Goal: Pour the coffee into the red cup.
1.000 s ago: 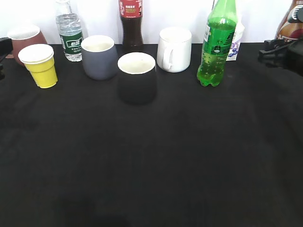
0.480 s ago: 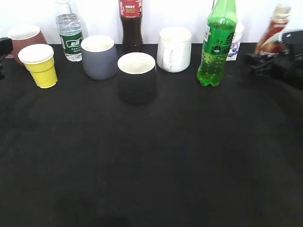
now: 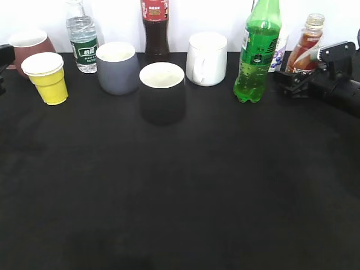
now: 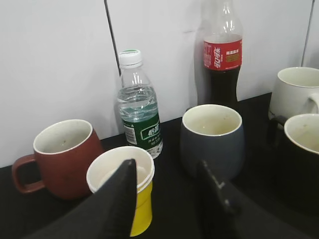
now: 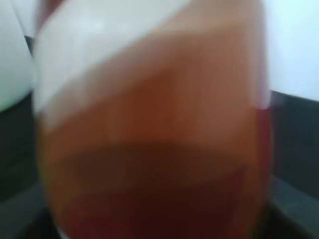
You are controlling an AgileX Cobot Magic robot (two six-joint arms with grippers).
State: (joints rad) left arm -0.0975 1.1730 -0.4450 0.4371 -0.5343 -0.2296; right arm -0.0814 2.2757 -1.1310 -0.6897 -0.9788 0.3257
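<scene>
The coffee bottle (image 3: 304,46) stands upright at the far right of the black table (image 3: 180,185), just right of the green soda bottle (image 3: 257,50), with the right gripper (image 3: 295,79) around its lower half; black gripper parts flank its base, and up close its blurred label (image 5: 149,124) fills the right wrist view, but the jaws are still wide open around it, and the pads themselves are hidden. Well to the left of the green soda bottle sit the white mug (image 3: 207,58), the black cup (image 3: 162,93), the cola bottle (image 3: 156,28), the grey cup (image 3: 117,67) and the water bottle (image 3: 82,36). Furthest from it, at the far left, the red cup (image 3: 31,49) stands behind the yellow paper cup (image 3: 48,77). The left gripper (image 4: 167,196) hangs there with its fingers (image 4: 122,199) partly open and empty, near the yellow paper cup.
</scene>
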